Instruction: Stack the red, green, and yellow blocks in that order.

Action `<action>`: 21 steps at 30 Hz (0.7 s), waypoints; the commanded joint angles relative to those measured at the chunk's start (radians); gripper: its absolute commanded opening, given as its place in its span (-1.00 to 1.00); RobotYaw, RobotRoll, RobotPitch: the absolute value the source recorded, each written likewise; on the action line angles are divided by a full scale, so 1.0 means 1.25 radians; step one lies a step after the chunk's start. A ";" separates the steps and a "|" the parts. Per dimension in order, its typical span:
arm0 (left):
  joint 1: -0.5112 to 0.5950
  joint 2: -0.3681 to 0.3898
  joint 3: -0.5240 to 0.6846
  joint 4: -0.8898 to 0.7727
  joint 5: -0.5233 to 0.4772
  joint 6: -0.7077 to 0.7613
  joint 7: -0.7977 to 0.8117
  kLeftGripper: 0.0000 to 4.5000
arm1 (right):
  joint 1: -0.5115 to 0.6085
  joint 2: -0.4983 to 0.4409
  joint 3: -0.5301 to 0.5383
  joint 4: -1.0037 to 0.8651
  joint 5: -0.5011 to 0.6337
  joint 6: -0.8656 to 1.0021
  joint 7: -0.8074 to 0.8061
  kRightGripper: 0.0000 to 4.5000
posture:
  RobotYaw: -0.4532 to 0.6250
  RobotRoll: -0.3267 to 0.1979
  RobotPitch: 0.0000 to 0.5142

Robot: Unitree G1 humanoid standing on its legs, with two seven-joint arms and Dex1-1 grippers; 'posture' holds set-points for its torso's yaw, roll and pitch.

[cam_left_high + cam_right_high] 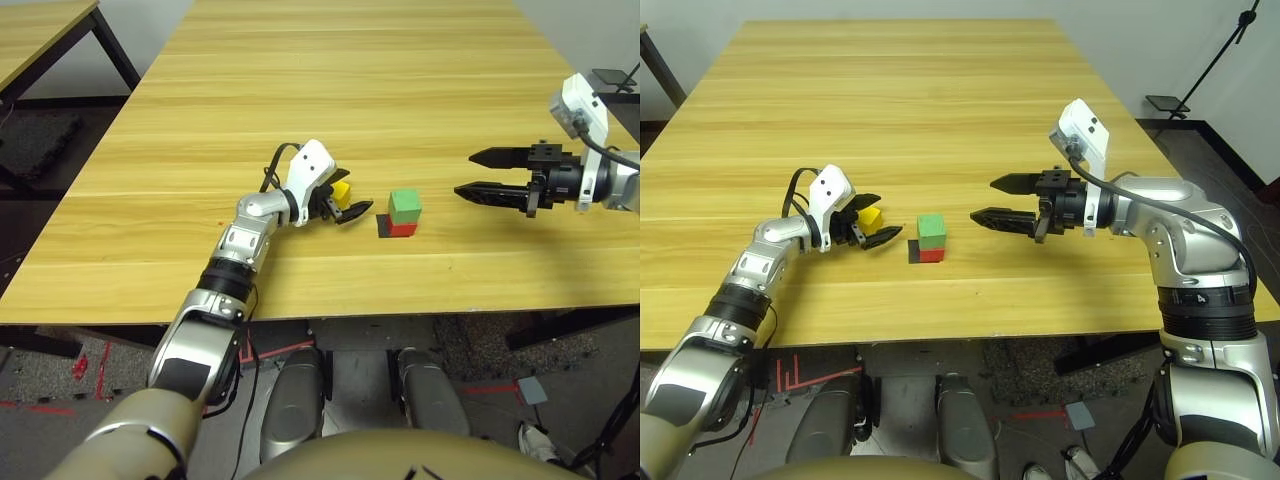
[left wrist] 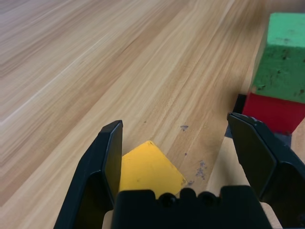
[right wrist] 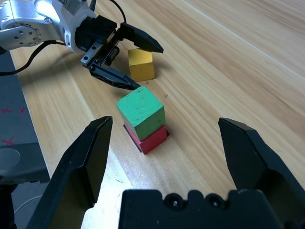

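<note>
The green block (image 1: pixel 404 205) sits on the red block (image 1: pixel 401 229) near the table's front edge, the red one resting on a flat black patch (image 1: pixel 383 229). Just left of this stack the yellow block (image 1: pixel 341 190) rests on the table. My left gripper (image 1: pixel 345 205) is open around it, fingers on either side; in the left wrist view the yellow block (image 2: pixel 147 169) lies close beside one finger (image 2: pixel 107 152), with a gap to the other. My right gripper (image 1: pixel 465 175) hovers open to the right of the stack, apart from it, holding nothing.
The wooden table (image 1: pixel 350 90) stretches far back behind the blocks. A second table (image 1: pixel 40 30) stands at the far left across a gap. A black stand base (image 1: pixel 1165 103) rests on the floor at the right.
</note>
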 commanded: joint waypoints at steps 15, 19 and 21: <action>0.019 0.008 0.047 0.024 0.006 -0.077 0.075 0.99 | -0.008 0.003 0.021 0.004 0.012 0.003 0.001 1.00 | 0.14 -0.54 -0.67; -0.008 0.015 0.064 0.035 -0.003 -0.118 0.058 0.99 | -0.013 0.008 0.026 0.008 0.012 0.002 0.003 1.00 | 0.15 -0.54 -0.67; -0.018 0.024 0.065 0.053 0.004 -0.126 0.057 0.99 | -0.014 0.009 0.028 0.008 0.012 0.001 0.005 1.00 | 0.15 -0.54 -0.67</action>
